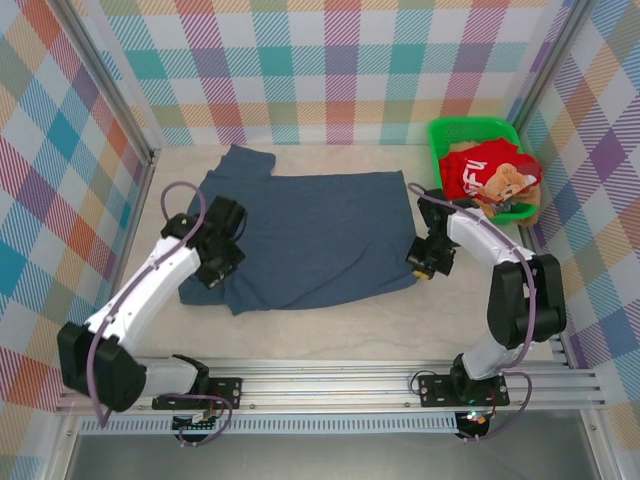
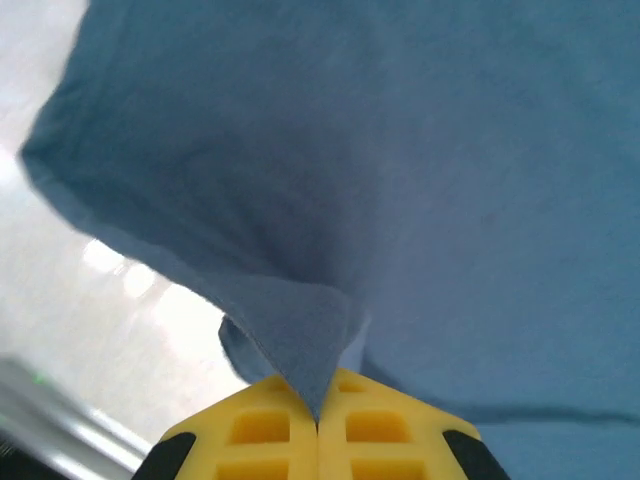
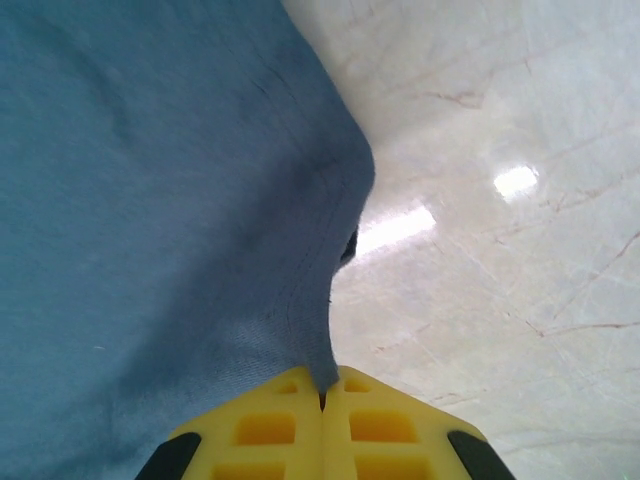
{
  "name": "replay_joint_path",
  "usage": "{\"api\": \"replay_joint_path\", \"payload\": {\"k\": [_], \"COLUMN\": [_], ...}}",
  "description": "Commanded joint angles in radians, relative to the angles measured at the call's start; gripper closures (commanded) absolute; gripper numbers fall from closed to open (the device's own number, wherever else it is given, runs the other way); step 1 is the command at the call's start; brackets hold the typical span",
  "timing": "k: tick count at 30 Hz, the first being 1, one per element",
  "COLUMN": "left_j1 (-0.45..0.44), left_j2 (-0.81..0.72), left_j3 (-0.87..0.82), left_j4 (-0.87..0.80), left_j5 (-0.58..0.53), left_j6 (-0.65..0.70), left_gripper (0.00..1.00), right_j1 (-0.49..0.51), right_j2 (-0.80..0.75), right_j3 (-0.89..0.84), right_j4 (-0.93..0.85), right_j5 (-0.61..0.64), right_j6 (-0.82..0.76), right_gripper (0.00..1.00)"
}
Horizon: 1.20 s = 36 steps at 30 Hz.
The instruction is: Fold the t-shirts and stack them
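- Near edge: both arm bases sit on the aluminium rail [image 1: 330, 385]. The arms reach forward, one to each side of the garment.
- Left gripper [image 1: 218, 265]: the yellow fingers are pressed together on a pinch of the slate-blue t-shirt [image 1: 320, 235] at its near-left corner. In the left wrist view the cloth [image 2: 400, 200] rises in a peaked fold straight out of the closed tips [image 2: 318, 420].
- Right gripper [image 1: 425, 262]: also clamped on cloth, at the near-right corner. In the right wrist view the hem [image 3: 150, 200] draws to a point at the tips [image 3: 322, 400], with bare table [image 3: 500, 250] just beside.
- The two pinches sit well apart on the same near hem. Judged reason: holding both corners lets the pair lift the edge evenly and carry it over the body for a first fold.
- The slate-blue t-shirt lies spread on the middle of the table [image 1: 330, 335], between the arms. It is mostly flat, with one sleeve [image 1: 245, 160] pointing far-left. It is not yet folded, so the task looks early.
- Far right corner: the green basket [image 1: 470, 125] holds a red t-shirt [image 1: 475, 165] with white lettering. A garment with orange-tan print [image 1: 510, 185] spills over its near rim. Both are likely waiting their turn.
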State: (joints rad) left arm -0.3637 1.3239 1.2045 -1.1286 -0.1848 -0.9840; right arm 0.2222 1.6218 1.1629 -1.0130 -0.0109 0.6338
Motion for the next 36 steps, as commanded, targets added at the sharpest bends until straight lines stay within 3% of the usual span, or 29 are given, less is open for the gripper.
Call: {"api": "replay_joint_path", "payload": {"k": [1,13,24,36], "left_j1": [0.061,0.178,0.211,0.23], "left_j2": [0.067,0.252,0.342,0.369], "left_j3": [0.081,0.257,0.316,0.342], "left_j4": [0.059,0.122,0.192,0.187], "left_j5": [0.017,-0.004,-0.018,-0.057], "left_j6": [0.127,0.252,0.313,0.322], "left_gripper": [1.0,1.0,1.0,1.0], "right_j1": [-0.013,-0.036,-0.041,-0.043], "right_j2": [0.035,0.185,0.301,0.322], "right_j3": [0.047,0.236,0.345,0.364], "right_j4": [-0.035,-0.035,-0.047,-0.038], "right_j5": [0.011,0.072,0.096,0.11], "right_j6": [-0.035,-0.054,-0.065,-0.059], "right_gripper": [1.0,1.0,1.0,1.0]}}
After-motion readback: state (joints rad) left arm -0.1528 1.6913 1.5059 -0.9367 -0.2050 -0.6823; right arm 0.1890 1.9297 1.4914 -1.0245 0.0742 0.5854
